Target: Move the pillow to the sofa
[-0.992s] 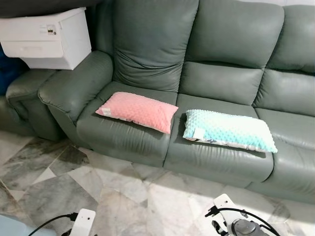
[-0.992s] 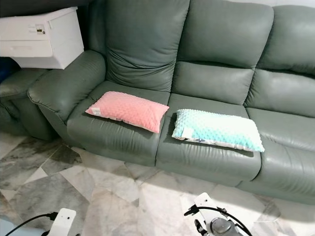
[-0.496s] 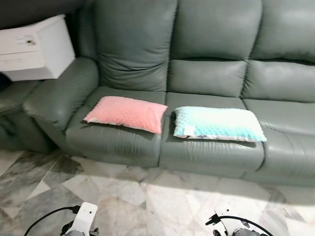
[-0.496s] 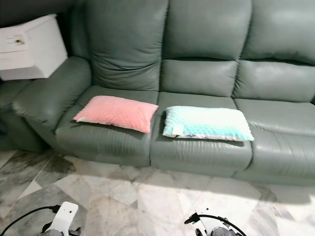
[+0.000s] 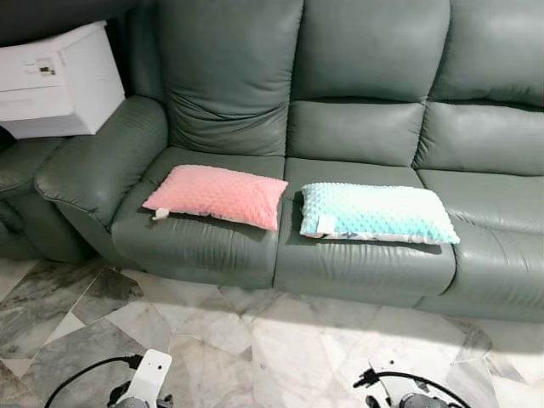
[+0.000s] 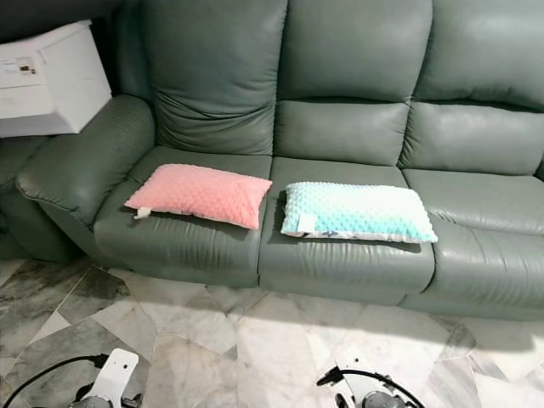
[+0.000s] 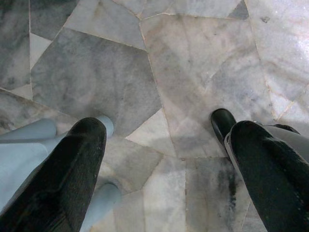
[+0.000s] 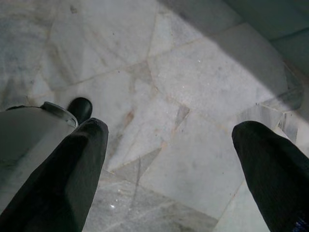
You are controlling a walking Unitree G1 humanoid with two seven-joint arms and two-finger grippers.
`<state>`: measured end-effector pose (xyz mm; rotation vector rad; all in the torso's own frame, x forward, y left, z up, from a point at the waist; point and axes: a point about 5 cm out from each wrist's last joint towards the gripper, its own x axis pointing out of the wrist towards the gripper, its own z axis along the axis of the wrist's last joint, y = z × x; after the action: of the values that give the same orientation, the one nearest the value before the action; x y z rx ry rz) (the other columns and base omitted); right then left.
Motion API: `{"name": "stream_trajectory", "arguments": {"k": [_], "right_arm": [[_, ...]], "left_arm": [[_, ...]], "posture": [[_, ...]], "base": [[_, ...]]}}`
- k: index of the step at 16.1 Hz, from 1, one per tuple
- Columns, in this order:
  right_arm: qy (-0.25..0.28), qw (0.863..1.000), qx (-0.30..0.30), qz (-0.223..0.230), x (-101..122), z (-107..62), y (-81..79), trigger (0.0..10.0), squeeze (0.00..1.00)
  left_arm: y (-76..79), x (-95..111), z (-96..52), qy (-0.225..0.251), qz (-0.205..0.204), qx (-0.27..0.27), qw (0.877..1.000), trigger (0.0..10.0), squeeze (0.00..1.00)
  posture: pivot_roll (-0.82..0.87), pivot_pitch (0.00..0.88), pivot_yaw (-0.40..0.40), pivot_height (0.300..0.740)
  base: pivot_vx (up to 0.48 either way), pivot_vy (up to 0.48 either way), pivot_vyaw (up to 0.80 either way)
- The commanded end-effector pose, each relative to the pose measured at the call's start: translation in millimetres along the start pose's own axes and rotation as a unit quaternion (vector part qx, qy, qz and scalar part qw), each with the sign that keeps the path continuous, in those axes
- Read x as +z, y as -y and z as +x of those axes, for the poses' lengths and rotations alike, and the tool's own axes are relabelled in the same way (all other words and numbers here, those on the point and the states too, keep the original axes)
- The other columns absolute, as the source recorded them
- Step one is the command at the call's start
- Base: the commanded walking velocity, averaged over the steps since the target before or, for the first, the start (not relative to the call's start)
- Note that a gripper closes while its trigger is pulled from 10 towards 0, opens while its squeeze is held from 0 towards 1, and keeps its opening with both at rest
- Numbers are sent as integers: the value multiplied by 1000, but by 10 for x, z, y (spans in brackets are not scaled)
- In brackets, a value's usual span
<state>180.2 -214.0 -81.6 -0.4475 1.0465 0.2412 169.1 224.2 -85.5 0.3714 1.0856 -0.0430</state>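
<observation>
Camera has swung square onto the sofa (image 5: pixel 357 127) since a second ago; nothing on it has moved. Pink pillow (image 5: pixel 217 195) and teal pillow (image 5: pixel 374 213) both lie on the seat cushions, so the task looks done. Left gripper (image 7: pixel 159 169) and right gripper (image 8: pixel 169 164) hang jaws wide, empty, over open marble floor (image 5: pixel 255 340).

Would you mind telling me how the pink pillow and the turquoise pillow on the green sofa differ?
The pink dotted-fabric pillow lies on the grey-green leather sofa's left seat, slightly angled; the turquoise dotted-fabric pillow lies on the middle seat, squarer to the front edge and looking longer. Both lie flat, apart, each with a small tag.
</observation>
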Motion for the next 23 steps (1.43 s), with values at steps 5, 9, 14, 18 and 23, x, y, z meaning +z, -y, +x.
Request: {"name": "stream_trajectory", "arguments": {"k": [5, 9, 14, 18, 23], "right_arm": [[8, 1000, 2, 5, 7, 0, -13, 10000, 0], [-2, 1000, 3, 5, -16, 0, -23, 10000, 0], [-5, 1000, 2, 3, -36, -1, -28, 10000, 0], [-6, 1000, 3, 2, -43, -2, -35, 10000, 0], [-6, 1000, 3, 2, -43, -2, -35, 10000, 0]], "left_arm": [[-8, -27, -2, -8, 11, -5, 1000, 10000, 0], [-13, -19, -1, -7, 9, -6, 1000, 10000, 0], [-9, -9, 0, -9, 11, -11, 1000, 10000, 0], [-15, -17, -1, -11, 11, -11, 1000, 10000, 0], [-15, -17, -1, -11, 11, -11, 1000, 10000, 0]], "posture": [[-162, 0, 22, 740], [-162, 0, 26, 740], [-162, 0, 31, 740], [-161, 0, 30, 740], [-161, 0, 30, 740]], "base": [[0, 0, 0], [0, 0, -377], [0, 0, -751], [0, 0, -756], [0, 0, -756]]}}
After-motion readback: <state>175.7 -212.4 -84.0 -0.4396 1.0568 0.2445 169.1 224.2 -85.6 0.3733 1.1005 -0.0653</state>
